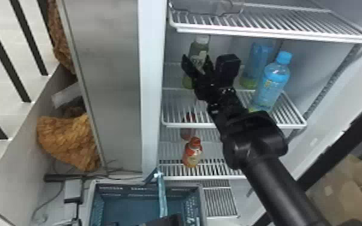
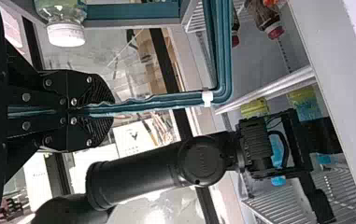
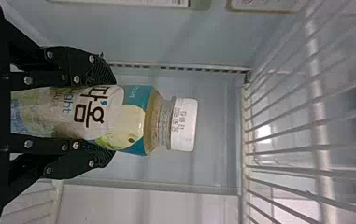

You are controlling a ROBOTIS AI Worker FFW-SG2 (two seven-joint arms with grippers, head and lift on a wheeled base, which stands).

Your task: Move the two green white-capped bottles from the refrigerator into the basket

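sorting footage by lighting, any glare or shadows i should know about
Left wrist view: washed-out glare beyond the right arm; right wrist view: a bright spot shows between bars of the wire shelf, with no glare on the bottle's white cap; head view: faint sheen on the dark arm.

Right hand [image 1: 197,60] high and forward, fingers apart; left hand [image 1: 165,221] low, fingers pressed close together.

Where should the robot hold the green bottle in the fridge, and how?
I'd squeeze the bottle around its body, below the white cap, coming from the fridge's open front. It stands upright, and its body is wider than its neck. A wire shelf is above it, so coming from the top looks hard.
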